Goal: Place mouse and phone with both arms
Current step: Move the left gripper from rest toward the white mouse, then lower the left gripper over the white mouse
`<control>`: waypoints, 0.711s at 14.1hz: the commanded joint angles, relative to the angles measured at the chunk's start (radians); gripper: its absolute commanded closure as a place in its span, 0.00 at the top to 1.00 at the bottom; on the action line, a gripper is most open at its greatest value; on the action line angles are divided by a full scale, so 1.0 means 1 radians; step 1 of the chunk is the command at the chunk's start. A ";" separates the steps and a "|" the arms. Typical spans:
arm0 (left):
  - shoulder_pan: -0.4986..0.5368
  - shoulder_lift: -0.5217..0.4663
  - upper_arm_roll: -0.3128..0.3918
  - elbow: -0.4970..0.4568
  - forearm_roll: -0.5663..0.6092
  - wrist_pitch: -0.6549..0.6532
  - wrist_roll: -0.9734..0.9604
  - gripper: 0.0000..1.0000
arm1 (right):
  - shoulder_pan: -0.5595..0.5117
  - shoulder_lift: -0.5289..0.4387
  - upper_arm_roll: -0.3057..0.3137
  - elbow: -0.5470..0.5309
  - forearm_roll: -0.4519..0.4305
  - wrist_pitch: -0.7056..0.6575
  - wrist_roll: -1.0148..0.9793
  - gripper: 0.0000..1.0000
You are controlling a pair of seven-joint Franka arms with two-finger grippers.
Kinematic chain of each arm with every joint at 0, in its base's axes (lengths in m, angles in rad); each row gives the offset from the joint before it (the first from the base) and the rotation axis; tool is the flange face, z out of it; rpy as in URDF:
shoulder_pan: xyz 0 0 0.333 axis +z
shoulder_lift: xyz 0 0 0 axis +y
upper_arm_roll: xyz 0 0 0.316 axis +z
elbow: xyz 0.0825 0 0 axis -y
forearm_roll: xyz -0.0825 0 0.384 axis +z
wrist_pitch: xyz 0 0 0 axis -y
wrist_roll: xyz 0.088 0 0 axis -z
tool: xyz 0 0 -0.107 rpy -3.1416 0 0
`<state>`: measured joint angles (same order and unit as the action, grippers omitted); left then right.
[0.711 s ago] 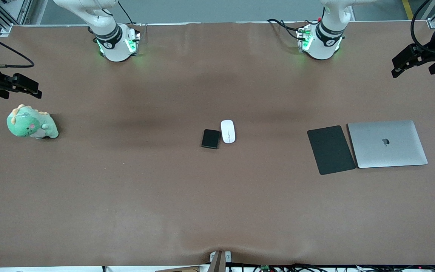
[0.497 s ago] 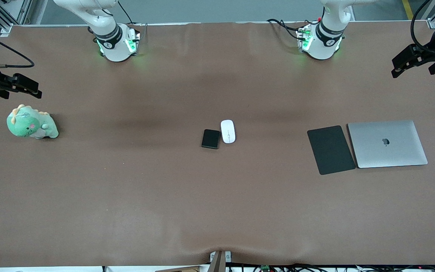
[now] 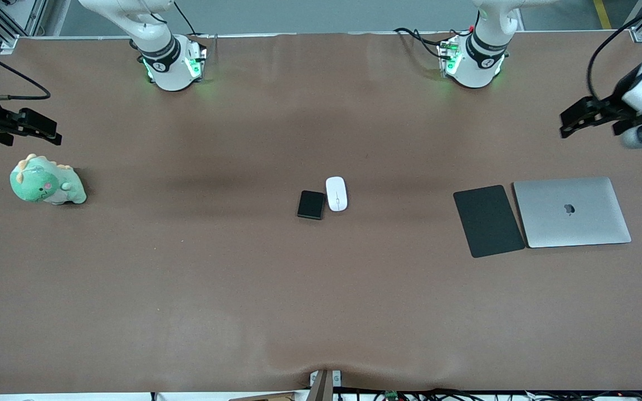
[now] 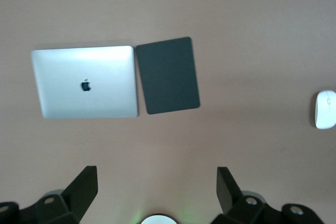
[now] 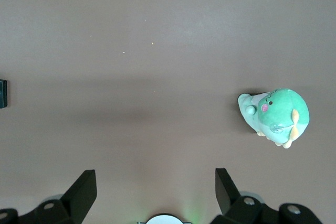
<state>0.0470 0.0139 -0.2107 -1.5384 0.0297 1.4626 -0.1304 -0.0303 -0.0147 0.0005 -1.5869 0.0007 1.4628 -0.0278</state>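
Observation:
The white oval mouse point(image 3: 336, 194) lies at the table's middle, touching or nearly touching the small black phone point(image 3: 311, 204) beside it on the right arm's side. The mouse also shows in the left wrist view point(image 4: 325, 109); a sliver of the phone point(image 5: 2, 93) shows at the edge of the right wrist view. My left gripper point(image 3: 572, 121) is open and empty, up in the air above the table at the left arm's end, close to the laptop point(image 3: 572, 211). My right gripper point(image 3: 39, 129) is open and empty, up over the right arm's end, close to a plush dinosaur point(image 3: 47, 182).
A thin black mouse pad point(image 3: 488, 220) lies beside a closed silver laptop toward the left arm's end; both show in the left wrist view, pad point(image 4: 168, 75) and laptop point(image 4: 84, 81). The green plush dinosaur point(image 5: 275, 115) stands toward the right arm's end.
My left gripper has moved a little toward the table's middle and lower in the front view. The right arm, mouse and phone have not moved.

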 commanded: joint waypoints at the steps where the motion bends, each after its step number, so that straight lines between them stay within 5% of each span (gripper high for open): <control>1: -0.039 0.081 -0.056 0.037 0.015 0.020 -0.072 1.00 | -0.014 -0.001 0.010 0.011 0.001 -0.007 0.012 1.00; 10: -0.367 0.354 -0.078 -0.014 0.016 0.310 -0.587 1.00 | -0.014 0.002 0.010 0.010 0.001 -0.006 0.011 1.00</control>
<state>-0.2629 0.3034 -0.2896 -1.5591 0.0297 1.7126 -0.6315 -0.0304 -0.0146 0.0003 -1.5868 0.0007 1.4628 -0.0278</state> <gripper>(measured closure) 0.000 0.000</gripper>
